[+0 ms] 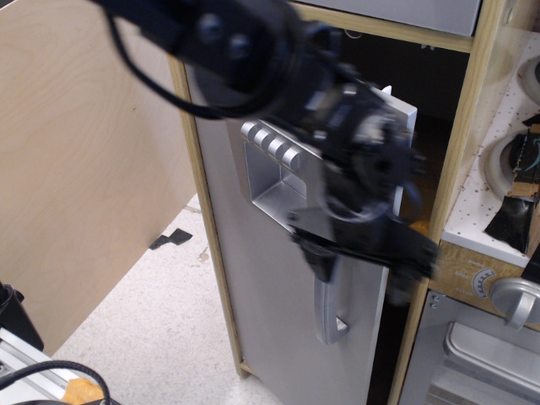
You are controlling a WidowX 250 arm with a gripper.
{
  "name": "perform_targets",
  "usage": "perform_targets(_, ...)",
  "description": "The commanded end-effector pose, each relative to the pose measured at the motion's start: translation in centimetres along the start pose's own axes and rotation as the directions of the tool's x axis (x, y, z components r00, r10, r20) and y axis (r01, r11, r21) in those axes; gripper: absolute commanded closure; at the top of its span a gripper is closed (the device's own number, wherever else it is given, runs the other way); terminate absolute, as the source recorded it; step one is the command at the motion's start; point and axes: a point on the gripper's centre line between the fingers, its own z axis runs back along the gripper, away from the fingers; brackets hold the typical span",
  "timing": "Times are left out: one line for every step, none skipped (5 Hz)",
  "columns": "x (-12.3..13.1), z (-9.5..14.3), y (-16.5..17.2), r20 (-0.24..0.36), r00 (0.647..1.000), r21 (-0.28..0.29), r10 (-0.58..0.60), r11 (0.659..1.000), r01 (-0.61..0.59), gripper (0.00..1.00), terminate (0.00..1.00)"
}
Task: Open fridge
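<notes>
Fridge (pixel 261 278): tall, light wood frame, flat matte silver-grey door standing ajar, four round buttons (pixel 270 143), curved silver handle (pixel 327 308). Gripper (pixel 359 253): black, blurred, fingers spread wide apart just above handle; contact unclear.

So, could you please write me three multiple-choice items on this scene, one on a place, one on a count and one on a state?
1. Where does the curved handle sit on the fridge door?
A. near its free edge, lower half
B. along its top edge
C. beside the hinge

2. How many round buttons top the dispenser panel?
A. two
B. four
C. six

3. What state is the fridge in?
A. fully shut
C. door removed
B. door swung partly open

Answers: 1 A, the handle hangs by the swinging edge below the tool. 2 B, four show in a row. 3 B, a dark interior gap shows beside the door.
</notes>
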Motion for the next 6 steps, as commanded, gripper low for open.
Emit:
perform_targets(1.4,1.9,-6.2,0.010,0.981,-0.021,-0.196,0.980,0.196,0.00,0.00)
perform_targets(2.5,1.8,-8.6,0.053,0.973,-0.045,-0.224,0.973,0.227,0.00,0.00)
perform_targets(5.9,1.8,-8.0,0.103,0.943,-0.005,-0.318,0.947,0.320,0.00,0.00)
perform_targets(8.2,1.6,-6.5,0.110,0.913,0.025,-0.394,0.919,0.393,0.00,0.00)
perform_targets(8.9,1.9,-4.6,0.064,0.916,-0.001,-0.395,0.918,0.396,0.00,0.00)
perform_targets(8.1,2.7,-2.6,0.020,0.941,-0.010,-0.337,0.941,0.337,0.00,0.00)
